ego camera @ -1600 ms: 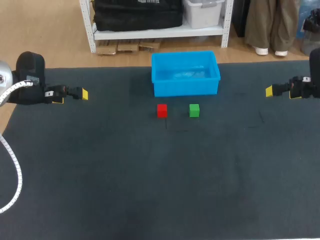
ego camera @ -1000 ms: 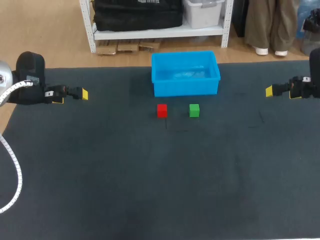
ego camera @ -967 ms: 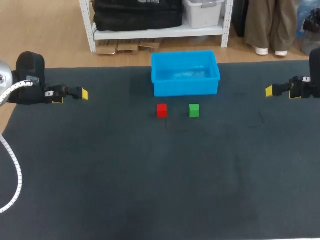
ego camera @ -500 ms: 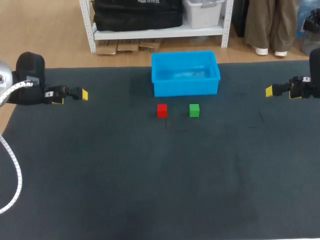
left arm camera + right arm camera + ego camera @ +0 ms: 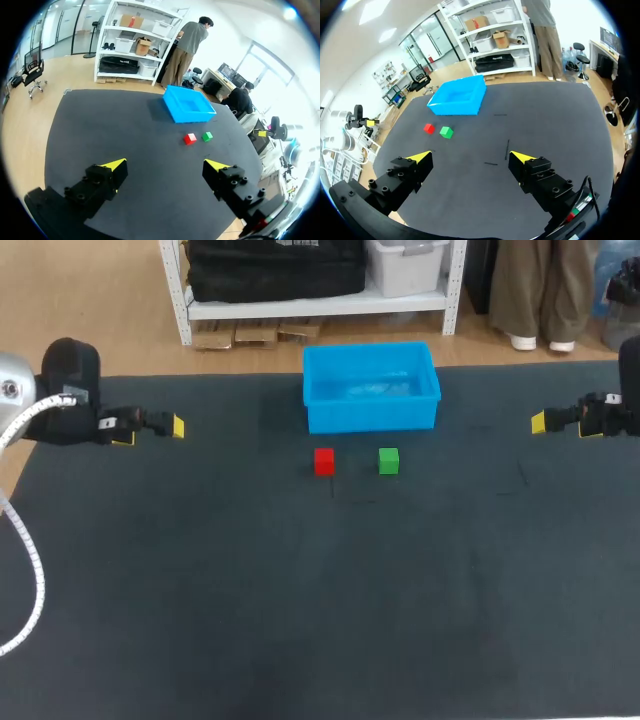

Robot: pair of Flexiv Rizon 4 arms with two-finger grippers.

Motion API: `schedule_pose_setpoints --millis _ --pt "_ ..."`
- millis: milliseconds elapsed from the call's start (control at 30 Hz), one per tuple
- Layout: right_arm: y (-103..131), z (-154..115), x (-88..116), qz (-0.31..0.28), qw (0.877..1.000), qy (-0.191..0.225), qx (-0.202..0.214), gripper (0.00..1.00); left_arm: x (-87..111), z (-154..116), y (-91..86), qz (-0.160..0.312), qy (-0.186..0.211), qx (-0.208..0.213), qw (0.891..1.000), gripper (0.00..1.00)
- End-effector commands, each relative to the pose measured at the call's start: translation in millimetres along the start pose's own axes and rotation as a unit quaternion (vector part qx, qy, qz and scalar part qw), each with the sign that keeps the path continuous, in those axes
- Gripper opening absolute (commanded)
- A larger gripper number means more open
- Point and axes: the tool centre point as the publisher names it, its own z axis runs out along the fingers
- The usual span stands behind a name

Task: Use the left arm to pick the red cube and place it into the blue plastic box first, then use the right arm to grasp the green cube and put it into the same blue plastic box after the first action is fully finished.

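Note:
The red cube and the green cube sit side by side on the dark mat, just in front of the blue plastic box. My left gripper hovers open and empty at the mat's far left, well away from the cubes. At the far right my right gripper stands open and empty too. In the left wrist view the left gripper is open, with the red cube, green cube and box far ahead. The right gripper sees the red cube, green cube and box ahead.
The dark mat covers the whole table, with wide bare stretches between each gripper and the cubes. A white cable loops down along the left arm at the mat's left edge.
My left arm has shifted a little to the right, toward the middle of the table. The right arm, both cubes and the box have not moved.

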Motion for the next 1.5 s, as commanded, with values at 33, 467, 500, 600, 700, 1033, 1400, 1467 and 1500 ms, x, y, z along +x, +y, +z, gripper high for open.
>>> schedule_pose_setpoints --millis 33,467,500,600,700,1033,1400,1467,1500 --pt "-0.7 -0.1 -0.3 0.000 1.000 0.001 -0.001 1.00 -13.1 11.1 -13.4 0.004 0.019 -0.034 0.999 1.00" --pt "-0.7 -0.1 -0.3 0.000 1.000 0.001 -0.001 1.00 -36.4 42.5 -38.3 0.021 0.058 -0.079 0.995 1.00" --pt "-0.7 -0.1 -0.3 0.000 1.000 0.001 -0.001 1.00 -38.3 44.7 -39.7 0.020 0.061 -0.083 0.994 1.00" --pt "-0.7 -0.1 -0.3 0.000 1.000 0.001 -0.001 1.00 -43.6 51.0 -44.9 0.014 0.068 -0.091 0.993 1.00" --pt "-0.7 -0.1 -0.3 0.000 1.000 0.001 -0.001 1.00 -47.2 56.7 -51.0 0.010 0.077 -0.104 0.992 1.00" --pt "-0.7 -0.1 -0.3 0.000 1.000 0.001 -0.001 1.00 -55.3 69.9 -67.9 0.000 0.097 -0.137 0.986 1.00" --pt "-0.7 -0.1 -0.3 0.000 1.000 0.001 -0.001 1.00 -60.9 88.3 -78.3 -0.010 0.126 -0.168 0.978 1.00" --pt "-0.7 -0.1 -0.3 0.000 1.000 0.001 -0.001 1.00 -62.0 91.6 -79.9 -0.012 0.128 -0.169 0.977 1.00" --pt "-0.7 -0.1 -0.3 0.000 1.000 0.001 -0.001 1.00 -62.9 93.8 -81.3 -0.014 0.130 -0.170 0.977 1.00"
